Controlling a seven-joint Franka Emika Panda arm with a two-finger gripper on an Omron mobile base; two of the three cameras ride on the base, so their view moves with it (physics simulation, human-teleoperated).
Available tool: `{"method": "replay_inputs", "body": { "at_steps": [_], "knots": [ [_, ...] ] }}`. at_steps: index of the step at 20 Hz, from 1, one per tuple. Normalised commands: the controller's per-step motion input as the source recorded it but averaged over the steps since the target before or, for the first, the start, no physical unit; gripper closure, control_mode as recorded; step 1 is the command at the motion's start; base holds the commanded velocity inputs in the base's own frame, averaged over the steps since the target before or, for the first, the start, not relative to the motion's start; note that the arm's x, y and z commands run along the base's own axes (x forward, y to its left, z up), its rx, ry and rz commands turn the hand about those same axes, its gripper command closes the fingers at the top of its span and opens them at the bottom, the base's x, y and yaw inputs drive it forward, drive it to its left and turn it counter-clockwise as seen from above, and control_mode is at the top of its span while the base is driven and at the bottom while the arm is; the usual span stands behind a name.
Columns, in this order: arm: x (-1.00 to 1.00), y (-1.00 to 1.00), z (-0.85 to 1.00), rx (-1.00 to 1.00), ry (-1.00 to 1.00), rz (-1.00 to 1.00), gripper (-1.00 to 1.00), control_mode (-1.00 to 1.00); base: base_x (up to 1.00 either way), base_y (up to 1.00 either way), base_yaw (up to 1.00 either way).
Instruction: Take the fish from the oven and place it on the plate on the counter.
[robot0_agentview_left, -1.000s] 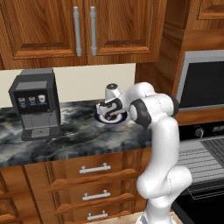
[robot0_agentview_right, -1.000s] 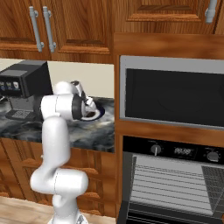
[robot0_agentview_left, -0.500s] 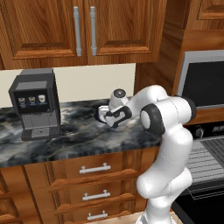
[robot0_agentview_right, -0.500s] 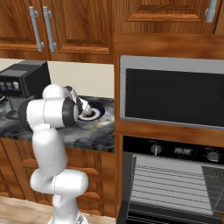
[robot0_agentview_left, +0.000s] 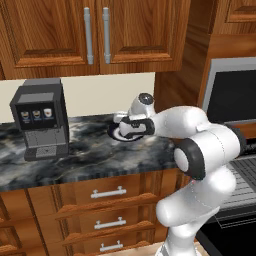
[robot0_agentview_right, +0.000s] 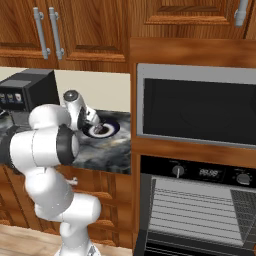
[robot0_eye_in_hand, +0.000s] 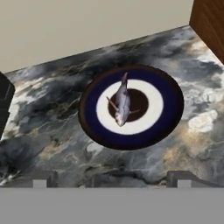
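In the hand view the fish (robot0_eye_in_hand: 122, 105) lies flat at the middle of the frame, on the plate (robot0_eye_in_hand: 170, 105), its grey body across the white ring and dark centre. The plate rests on the marble bench (robot0_eye_in_hand: 52, 131), and the two tips of the pincer (robot0_eye_in_hand: 111, 179) show far apart at the bottom edge, open, with nothing between them and clear of the plate.

In the left base view the pincer (robot0_agentview_left: 125, 127), at centre frame, covers most of the plate (robot0_agentview_left: 113, 133); just the blue left rim and part of the white ring show, and the fish is hidden.

In the right base view the plate (robot0_agentview_right: 111, 128) sits left of centre, partly behind the hand; the dark speck on it is too small to make out.

The oven (robot0_agentview_right: 200, 200) fills the lower right, its lower part cut off by the frame.

A coffee machine (robot0_agentview_left: 40, 120) stands on the bench at the left.
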Motion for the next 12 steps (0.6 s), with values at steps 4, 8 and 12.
{"method": "replay_inputs", "body": {
  "at_steps": [4, 8, 12],
  "knots": [
    [-0.90, 0.00, 0.51, 0.06, 0.04, 0.00, -1.00, -1.00, 0.00, 0.00, 0.00],
    [-1.00, 0.00, 0.48, 0.04, 0.00, 0.00, -1.00, -1.00, 0.00, 0.00, 0.00],
    [-1.00, -0.03, 0.59, 0.02, 0.00, 0.00, -1.00, -1.00, 0.00, 0.00, 0.00]
  ]
}}
